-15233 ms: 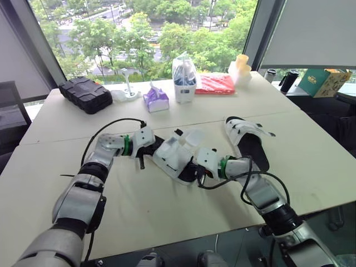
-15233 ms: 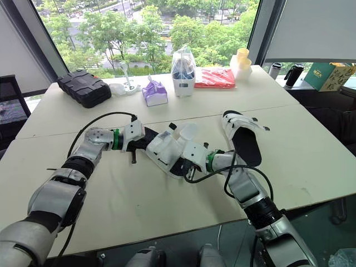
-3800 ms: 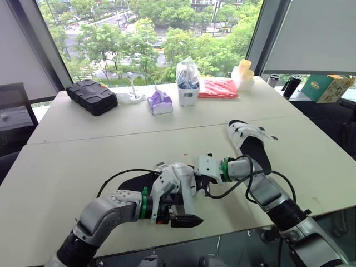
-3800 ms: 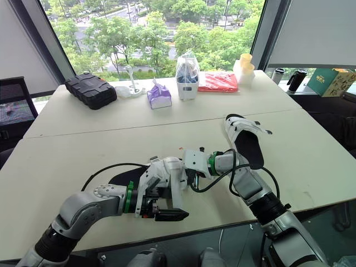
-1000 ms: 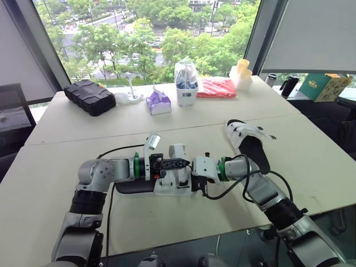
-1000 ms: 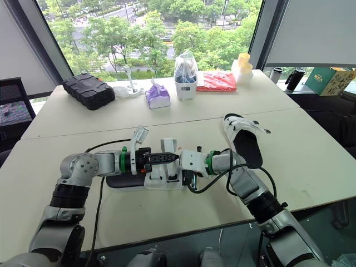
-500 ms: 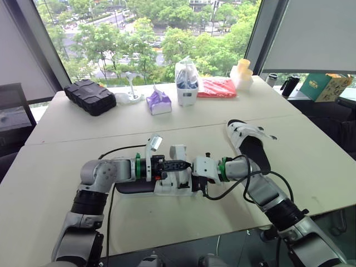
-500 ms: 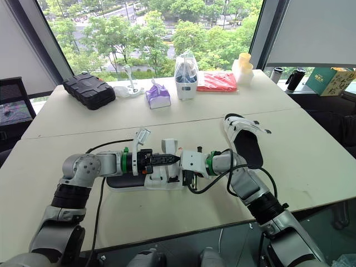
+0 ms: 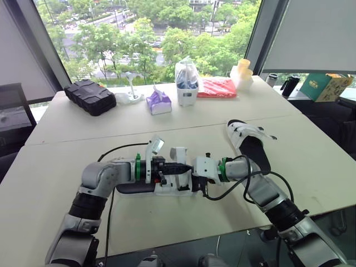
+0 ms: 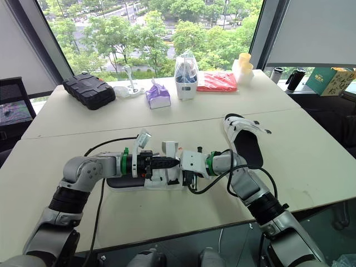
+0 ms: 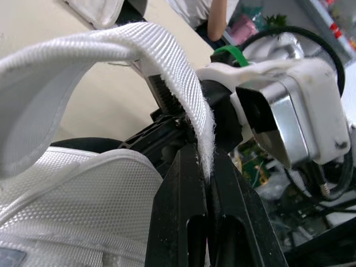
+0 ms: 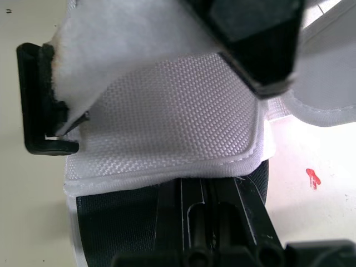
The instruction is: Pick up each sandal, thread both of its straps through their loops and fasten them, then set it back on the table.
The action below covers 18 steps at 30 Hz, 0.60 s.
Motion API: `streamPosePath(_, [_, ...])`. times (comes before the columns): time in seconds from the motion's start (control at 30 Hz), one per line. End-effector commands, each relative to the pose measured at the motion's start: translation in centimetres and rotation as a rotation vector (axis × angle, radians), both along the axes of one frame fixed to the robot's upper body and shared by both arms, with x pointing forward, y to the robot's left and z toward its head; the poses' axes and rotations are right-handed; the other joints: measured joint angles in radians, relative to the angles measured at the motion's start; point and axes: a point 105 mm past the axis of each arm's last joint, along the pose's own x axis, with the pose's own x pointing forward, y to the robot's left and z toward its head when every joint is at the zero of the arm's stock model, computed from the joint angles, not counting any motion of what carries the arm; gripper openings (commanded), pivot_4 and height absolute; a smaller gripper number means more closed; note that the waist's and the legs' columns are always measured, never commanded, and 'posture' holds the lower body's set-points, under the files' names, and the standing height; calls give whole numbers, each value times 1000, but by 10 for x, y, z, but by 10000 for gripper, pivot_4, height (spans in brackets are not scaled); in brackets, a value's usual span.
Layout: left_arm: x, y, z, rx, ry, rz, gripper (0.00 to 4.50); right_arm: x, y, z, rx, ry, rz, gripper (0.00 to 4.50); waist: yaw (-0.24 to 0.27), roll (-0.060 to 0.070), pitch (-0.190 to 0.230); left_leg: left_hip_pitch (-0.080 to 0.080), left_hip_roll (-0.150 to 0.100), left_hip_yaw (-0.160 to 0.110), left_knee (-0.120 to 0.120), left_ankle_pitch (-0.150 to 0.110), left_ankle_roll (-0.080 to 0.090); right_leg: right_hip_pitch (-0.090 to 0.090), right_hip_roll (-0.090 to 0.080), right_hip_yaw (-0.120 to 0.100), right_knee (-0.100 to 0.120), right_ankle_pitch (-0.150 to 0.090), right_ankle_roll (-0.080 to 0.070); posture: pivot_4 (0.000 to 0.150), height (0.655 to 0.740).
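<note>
Sandal (image 9: 167, 186) lies flat near the front middle of the surface (image 9: 167, 222), between the two arms. The left end effector (image 11: 207, 167) is closed on its white strap (image 11: 167, 61). The right end effector (image 12: 214, 192) is clamped on the sandal's edge. A second sandal (image 9: 248, 142) lies apart to the right.

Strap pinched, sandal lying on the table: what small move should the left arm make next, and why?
Probably feed the strap through the black loop: the left gripper pinches it right there, while the right gripper steadies the sandal.
</note>
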Motion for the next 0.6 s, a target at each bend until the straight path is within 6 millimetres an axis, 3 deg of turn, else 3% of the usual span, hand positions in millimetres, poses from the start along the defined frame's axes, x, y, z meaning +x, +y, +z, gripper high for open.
streamPosePath(0.03, [-4,-1,-9,57,-52,-19,449,-5,-19,-34,-103,113,-56,0,0,0,0,0,0,0,0,0,0,0,0,0,0,0,0,1500,7400])
streamPosePath(0.23, [-5,1,-19,111,-170,-32,449,-5,-18,-34,-104,112,-54,0,0,0,0,0,0,0,0,0,0,0,-1,0,-1,0,0,1500,7400])
streamPosePath(0.6, [-27,3,-34,187,-293,-176,449,-5,-17,-35,-102,110,-52,0,-1,1,0,0,0,0,-1,0,0,0,-1,0,-1,0,-1,1500,7400])
